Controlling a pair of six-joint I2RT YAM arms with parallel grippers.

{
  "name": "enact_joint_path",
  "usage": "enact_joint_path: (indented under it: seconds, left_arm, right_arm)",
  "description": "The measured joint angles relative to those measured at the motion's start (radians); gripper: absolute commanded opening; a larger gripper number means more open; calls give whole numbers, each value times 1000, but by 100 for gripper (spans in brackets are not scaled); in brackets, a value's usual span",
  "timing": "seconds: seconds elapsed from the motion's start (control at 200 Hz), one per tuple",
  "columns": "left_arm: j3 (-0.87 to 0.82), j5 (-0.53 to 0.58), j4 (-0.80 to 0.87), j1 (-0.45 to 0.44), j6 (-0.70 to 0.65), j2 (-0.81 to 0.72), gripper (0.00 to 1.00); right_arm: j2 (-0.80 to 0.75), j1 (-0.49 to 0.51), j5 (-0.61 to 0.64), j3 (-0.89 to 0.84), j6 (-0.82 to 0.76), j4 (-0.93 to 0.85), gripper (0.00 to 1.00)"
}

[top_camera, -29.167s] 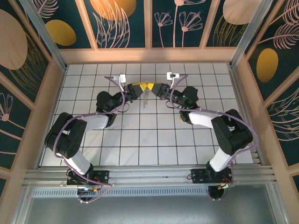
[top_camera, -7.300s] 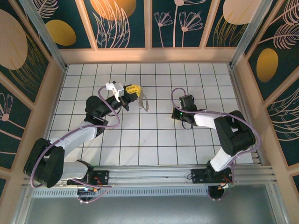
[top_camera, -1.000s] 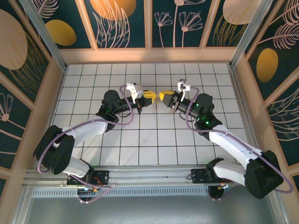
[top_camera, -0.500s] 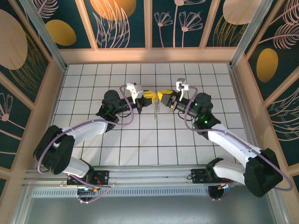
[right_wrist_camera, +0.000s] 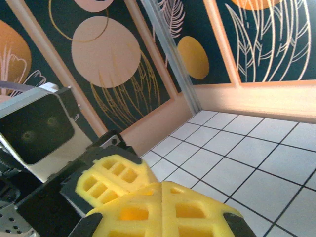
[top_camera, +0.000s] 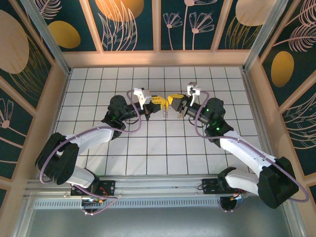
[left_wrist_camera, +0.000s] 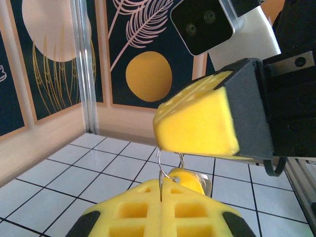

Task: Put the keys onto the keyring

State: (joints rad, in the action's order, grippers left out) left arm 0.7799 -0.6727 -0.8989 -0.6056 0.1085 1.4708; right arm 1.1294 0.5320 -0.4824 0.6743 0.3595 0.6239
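Note:
In the left wrist view my left gripper [left_wrist_camera: 162,191] is shut on the keyring [left_wrist_camera: 168,160], a thin wire loop rising from the seam between its yellow fingers. A small yellow key [left_wrist_camera: 189,180] with a hole hangs on that loop just beyond the fingertips, a pale shiny piece behind it. The loop's top meets the underside of my right gripper's pad [left_wrist_camera: 197,123]; I cannot tell whether it is gripped. From above, left gripper [top_camera: 159,102] and right gripper [top_camera: 171,101] meet tip to tip, the keyring [top_camera: 165,113] dangling between them. My right gripper [right_wrist_camera: 163,190] is shut, nothing visible in it.
Both arms reach over the white tiled floor [top_camera: 148,143] toward its upper middle. Wooden walls [top_camera: 158,58] with dark floral panels enclose the floor on three sides. A metal rail [top_camera: 158,185] runs along the near edge by the arm bases.
My right gripper has edged left and now sits against the left gripper's tips. The dangling ring has swayed slightly. The left arm holds still.

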Motion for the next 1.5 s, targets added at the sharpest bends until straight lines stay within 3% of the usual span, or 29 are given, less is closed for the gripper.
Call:
enact_joint_path:
  seconds: [1.046, 1.502]
  left_arm:
    - [2, -8, 2, -5, 0, 0, 0]
    - [2, -7, 2, -4, 0, 0, 0]
  right_arm:
    - [-37, -34, -5, -18, 5, 0, 0]
    - [-17, 5, -18, -14, 5, 0, 0]
